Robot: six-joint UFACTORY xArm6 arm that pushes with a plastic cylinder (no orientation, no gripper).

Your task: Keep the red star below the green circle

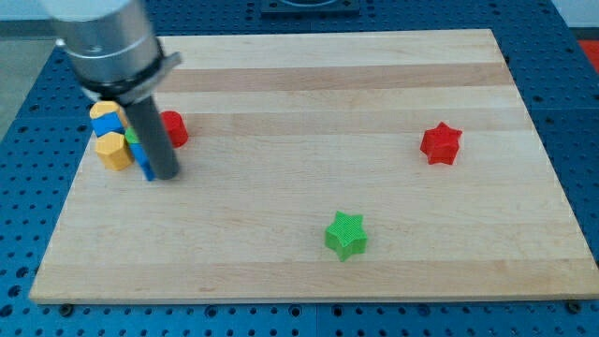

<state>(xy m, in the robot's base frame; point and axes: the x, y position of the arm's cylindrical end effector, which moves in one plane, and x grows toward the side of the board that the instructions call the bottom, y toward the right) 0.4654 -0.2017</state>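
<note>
Resting my tip (165, 175) beside blue block (146, 167), far from red star (441, 143).

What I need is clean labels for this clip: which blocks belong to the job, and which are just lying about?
Job: red star; green block, mostly hidden behind the rod, possibly the circle; my tip, just below the left cluster.
Lying about: green star; red block; yellow blocks; blue blocks.

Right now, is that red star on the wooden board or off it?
On it. The red star sits alone on the wooden board, inside the view's right edge, far from my tip.
</note>
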